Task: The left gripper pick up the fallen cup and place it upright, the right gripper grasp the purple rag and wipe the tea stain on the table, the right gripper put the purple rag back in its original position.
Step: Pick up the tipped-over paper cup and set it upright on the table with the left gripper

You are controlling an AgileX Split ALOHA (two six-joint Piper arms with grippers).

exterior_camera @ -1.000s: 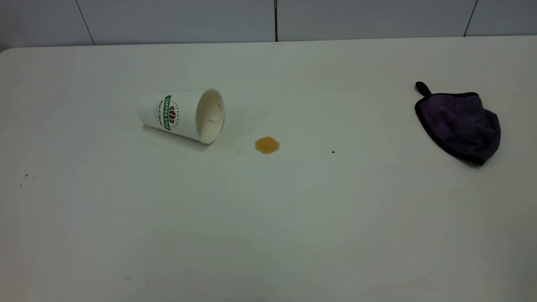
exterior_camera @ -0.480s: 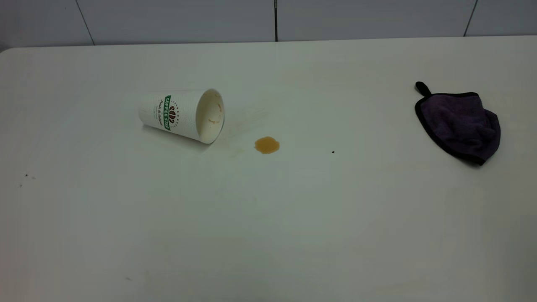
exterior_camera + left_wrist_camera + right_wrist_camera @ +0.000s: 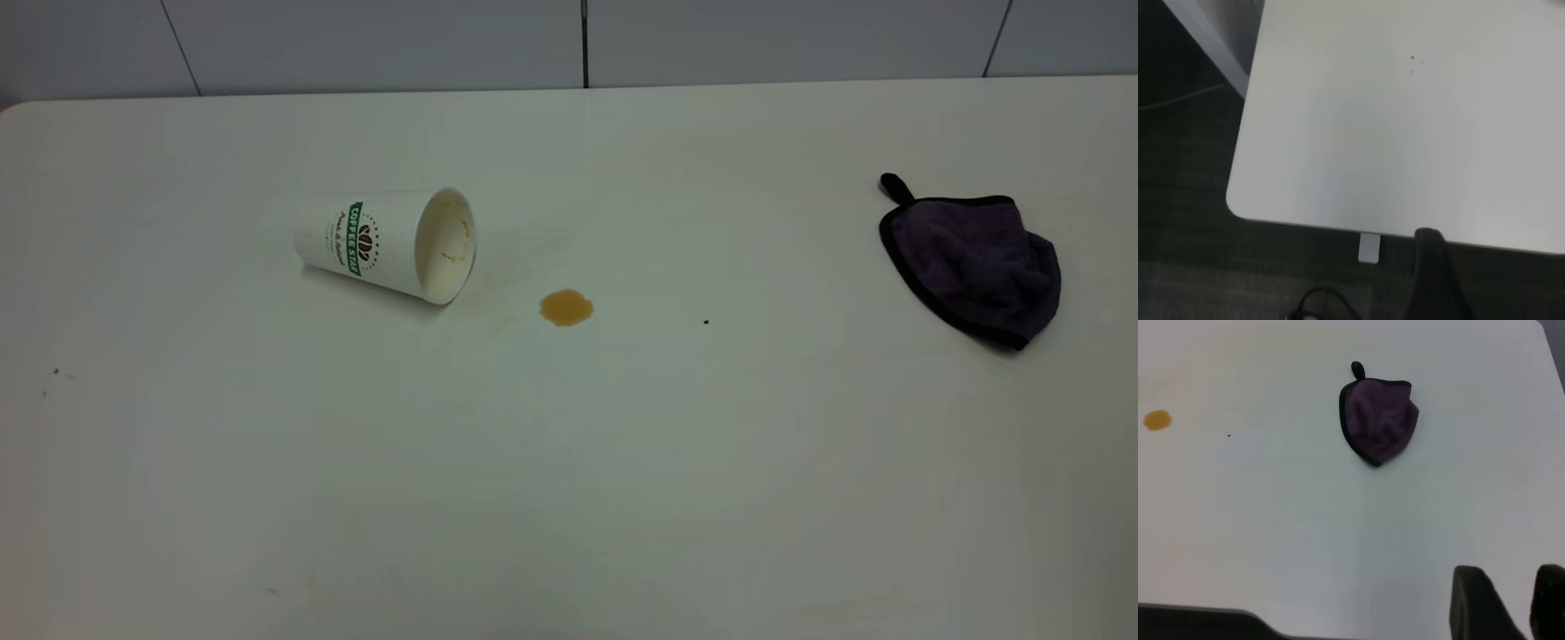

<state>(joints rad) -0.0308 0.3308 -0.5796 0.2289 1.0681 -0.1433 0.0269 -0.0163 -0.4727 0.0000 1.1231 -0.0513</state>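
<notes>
The cup (image 3: pixel 386 241) lies on its side on the table (image 3: pixel 569 462), left of centre, with its open mouth facing right. The tea stain (image 3: pixel 566 308) is a small amber blot just right of the cup's mouth, with faint smears between them; it also shows in the right wrist view (image 3: pixel 1157 420). The purple rag (image 3: pixel 974 258) lies crumpled at the far right, loop at its back corner, and shows in the right wrist view (image 3: pixel 1378 420). My right gripper (image 3: pixel 1515 577) is open and empty, well short of the rag. My left gripper (image 3: pixel 1435 267) hangs off the table's rounded near corner, far from the cup.
A tiny black speck (image 3: pixel 706 322) lies right of the stain. A few dark specks (image 3: pixel 55 372) mark the left side. A grey panelled wall (image 3: pixel 569 40) stands behind the table's back edge. Neither arm shows in the exterior view.
</notes>
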